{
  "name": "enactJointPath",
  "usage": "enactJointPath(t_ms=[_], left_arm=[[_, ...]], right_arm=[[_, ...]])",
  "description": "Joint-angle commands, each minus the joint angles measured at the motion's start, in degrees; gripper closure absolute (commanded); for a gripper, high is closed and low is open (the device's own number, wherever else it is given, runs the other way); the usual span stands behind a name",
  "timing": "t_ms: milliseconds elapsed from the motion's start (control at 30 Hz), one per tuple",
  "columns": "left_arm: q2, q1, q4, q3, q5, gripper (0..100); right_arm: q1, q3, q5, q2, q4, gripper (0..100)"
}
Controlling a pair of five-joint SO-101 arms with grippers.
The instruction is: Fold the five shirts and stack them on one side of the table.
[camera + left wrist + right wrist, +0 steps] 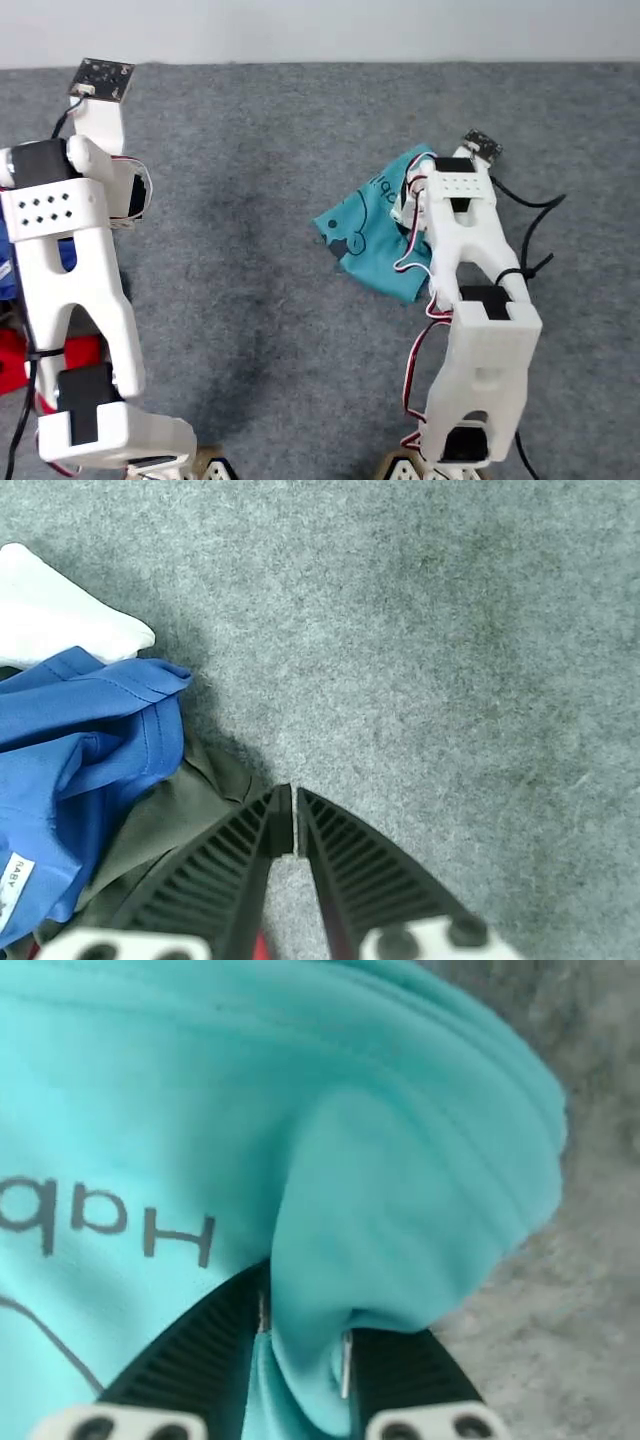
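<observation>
One shirt is in hand; four more sit heaped at the 9 o'clock edge.

Teal shirt: lies at about 3 o'clock from the middle of the bench, folded into a small packet with straight edges, print side up. Right hand is down on it toward the shirt's 3 o'clock side, clamped on a raised ridge of the teal cloth.

Left hand: hangs over bare bench just beside the heap, tips all but touching, nothing between them. Next to it the blue shirt lies over an olive shirt. A white shirt touches the blue one on its far side. A red shirt shows under the left arm at about 8 o'clock.

Count: five, all accounted for.

Judgement: the heap reads as rumpled, the blue one with loose edges, so I would log none of it as folded. Much of it is hidden by the arm, so this is not certain. The teal looks to be folded already, with a pinch taken to move it. Left to do, as I read it: move the teal to the 3 o'clock side, fold the other four, and square them into one stack.
</observation>
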Motion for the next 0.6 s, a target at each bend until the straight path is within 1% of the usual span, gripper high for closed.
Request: enactJointPath(t_ms=[0,100,300,367,433,567], left_arm=[[-3.2,0.0,1.4,-0.2,-0.1,99],[-3.2,0.0,1.4,-0.2,0.0,99],[-3.2,0.0,1.4,-0.2,0.0,99],[-3.2,0.0,1.4,-0.2,0.0,99],[-3.2,0.0,1.4,-0.2,0.0,99],[-3.2,0.0,1.4,-0.2,0.0,99]], right_arm=[[6.0,-0.8,12.2,-5.3,2.9,98.9],[12.1,-0.8,23.9,-8.8,3.6,98.9],[23.2,-0.8,54.2,-10.6,2.9,98.9],[27.0,-0.8,63.3,-10.5,1.5,98.9],[31.0,-0.8,69.6,-10.5,-0.6,98.9],[37.1,-0.8,76.3,-10.7,-6.2,98.9]])
